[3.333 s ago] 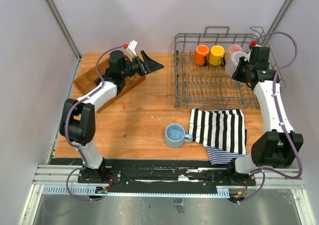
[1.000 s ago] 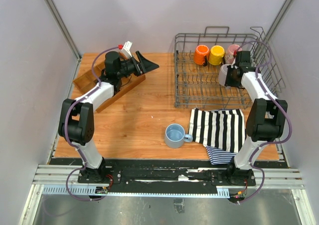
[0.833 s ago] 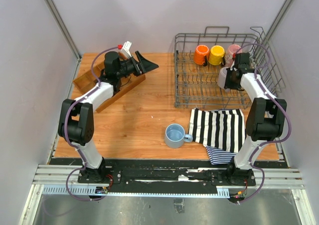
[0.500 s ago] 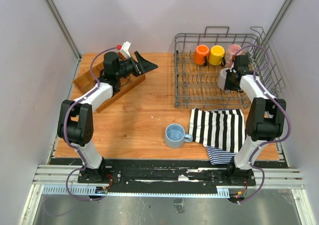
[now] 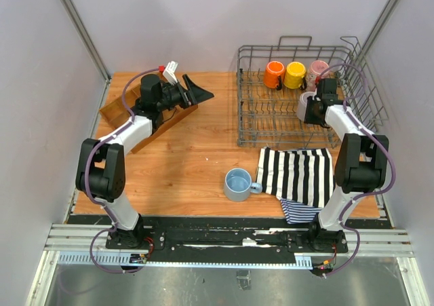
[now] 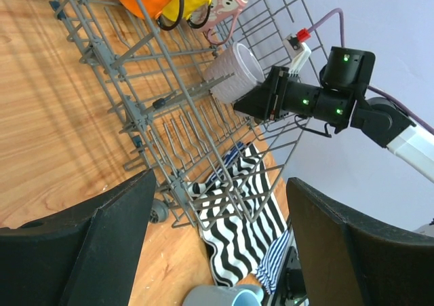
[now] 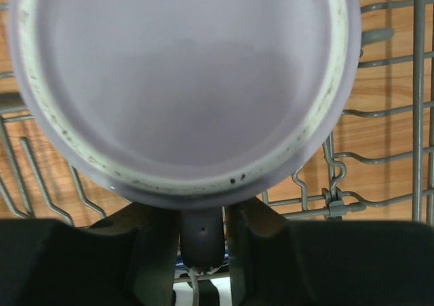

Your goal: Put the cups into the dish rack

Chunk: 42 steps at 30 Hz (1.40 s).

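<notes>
The work surface is a wooden table (image 5: 190, 157) enclosed by plain grey walls. The dish rack (image 5: 239, 116) stands in the upper right of the top view. An orange mug (image 5: 274, 74), a yellow mug (image 5: 295, 74) and a pink mug (image 5: 318, 69) sit in its far row.

The right gripper (image 5: 312, 108) is opening to let go of the grey mug's handle (image 7: 201, 235), with one finger close on each side. The mug rests inside the rack, in front of the pink mug.

Step in hand, as judged: seat the grey mug.
- Leave the mug bearing on the wires.
- Keep it between tine rows and apart from the pink mug.
- Open the fingers fully now that it rests.
- Withdraw along the handle line.

The left gripper (image 5: 198, 89) is spread wide and empty at upper left, above the wooden tray (image 5: 119, 109). The light blue mug (image 5: 237, 184) remains on the table, lower centre, beside the striped cloth (image 5: 298, 174).
</notes>
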{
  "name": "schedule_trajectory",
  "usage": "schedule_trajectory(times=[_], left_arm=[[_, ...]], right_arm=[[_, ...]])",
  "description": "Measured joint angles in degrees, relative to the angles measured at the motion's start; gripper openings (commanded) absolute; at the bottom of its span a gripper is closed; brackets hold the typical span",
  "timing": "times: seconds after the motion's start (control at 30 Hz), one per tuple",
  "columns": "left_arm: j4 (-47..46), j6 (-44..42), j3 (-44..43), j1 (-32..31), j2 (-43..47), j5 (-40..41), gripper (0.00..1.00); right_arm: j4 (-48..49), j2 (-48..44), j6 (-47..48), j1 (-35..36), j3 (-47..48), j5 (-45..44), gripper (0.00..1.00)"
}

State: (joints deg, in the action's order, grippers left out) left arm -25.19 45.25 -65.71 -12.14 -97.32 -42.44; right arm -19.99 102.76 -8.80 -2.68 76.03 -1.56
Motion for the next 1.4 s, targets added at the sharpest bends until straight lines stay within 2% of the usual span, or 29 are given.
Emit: schedule_trajectory(times=[0.1, 0.4, 0.8, 1.0, 1.17, 1.4], left_arm=[[0.11, -0.07, 0.55, 0.02, 0.57, 0.00, 0.82], [0.15, -0.22, 1.05, 0.02, 1.42, 0.04, 0.82], [3.43, -2.23, 6.78, 0.02, 5.09, 0.39, 0.83], [10.32, -4.79, 11.41, 0.00, 10.54, 1.90, 0.82], [22.21, -10.05, 12.07, -2.03, 14.08, 6.93, 0.81], [36.79, -13.20, 10.82, -6.51, 13.62, 12.94, 0.72]], right_arm=[[-0.52, 0.00, 0.24, 0.04, -0.98, -1.03, 0.36], [-1.73, -0.79, 0.31, 0.07, -3.63, -3.52, 0.38], [-3.02, -6.03, -0.11, -0.13, -4.35, -9.44, 0.42], [-5.86, -9.49, -1.90, -0.11, -4.39, -7.93, 0.49], [-6.93, -17.84, -4.37, -0.04, -4.85, -6.14, 0.54], [-10.29, -25.88, -6.84, 0.07, -3.69, -4.70, 0.65]])
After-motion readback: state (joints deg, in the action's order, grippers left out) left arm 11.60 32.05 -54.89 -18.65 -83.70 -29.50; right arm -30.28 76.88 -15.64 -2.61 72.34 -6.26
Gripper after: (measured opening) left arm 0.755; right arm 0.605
